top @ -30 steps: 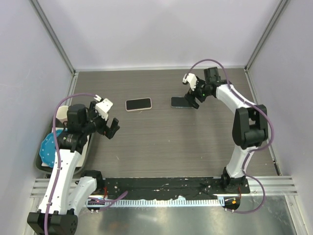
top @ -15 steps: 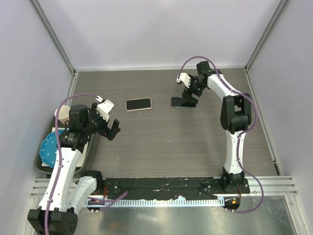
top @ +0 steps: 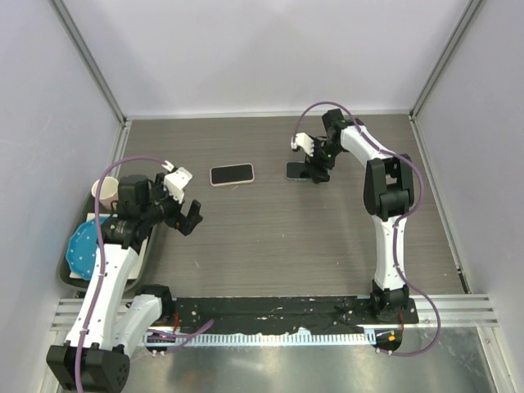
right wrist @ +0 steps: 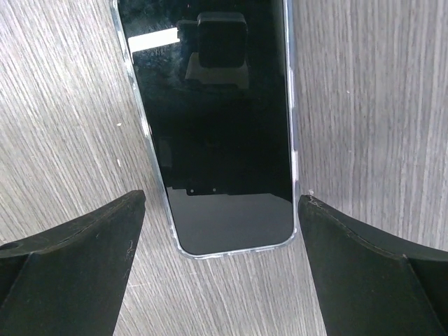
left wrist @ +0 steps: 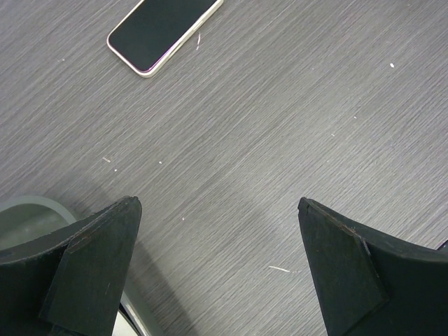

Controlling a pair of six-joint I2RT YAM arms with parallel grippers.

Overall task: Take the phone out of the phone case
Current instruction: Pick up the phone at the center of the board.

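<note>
Phone [right wrist: 213,105] in its clear case [right wrist: 292,140] lay face up just right of the middle of the table [top: 270,237]; we read the rest from the left. At the left edge sat a grey tray [top: 65,274] holding something blue [top: 82,250], with a pale cup [top: 102,192] just behind it. Beside these the left claw [top: 188,214] hung spread wide and empty over bare wood [left wrist: 217,203]. Farther right a pink-rimmed handset [top: 232,174] lay flat, well apart from both arms. Then came the right claw [top: 318,170], parted wide, its fingers either side of the phone's end [right wrist: 220,198]. We could not tell whether they touched it.
</note>
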